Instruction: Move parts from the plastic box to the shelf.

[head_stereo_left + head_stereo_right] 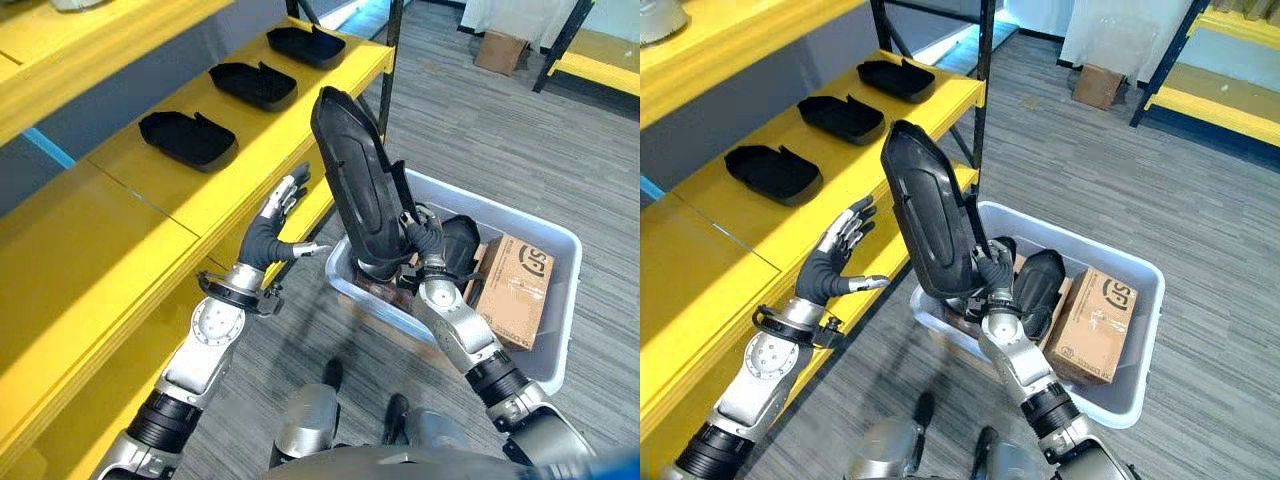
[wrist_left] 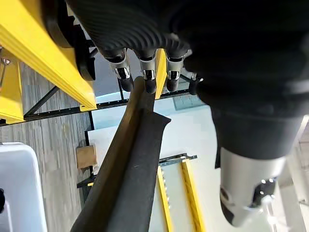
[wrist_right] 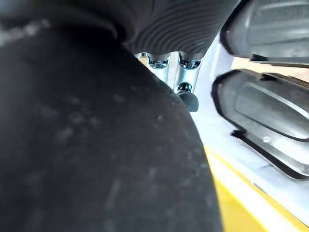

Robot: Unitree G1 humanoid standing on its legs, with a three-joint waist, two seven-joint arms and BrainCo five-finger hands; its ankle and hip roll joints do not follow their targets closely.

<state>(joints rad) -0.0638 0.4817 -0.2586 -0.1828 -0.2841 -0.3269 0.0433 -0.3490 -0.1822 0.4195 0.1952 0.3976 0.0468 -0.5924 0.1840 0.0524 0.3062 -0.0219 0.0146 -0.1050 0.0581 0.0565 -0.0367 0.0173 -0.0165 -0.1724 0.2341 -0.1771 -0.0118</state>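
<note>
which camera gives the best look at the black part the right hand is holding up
The right eye view: the whole black part stands upright over the plastic box, its lower end in the right hand. The left eye matches; wrist views show close-up slices.

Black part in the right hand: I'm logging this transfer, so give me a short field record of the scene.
held part: black part, upright above the plastic box
right hand: right hand, fingers curled round the part's lower end
left hand: left hand, open beside the part
shelf: yellow shelf, three black parts in a row
box contents: more black parts, cardboard box
</note>
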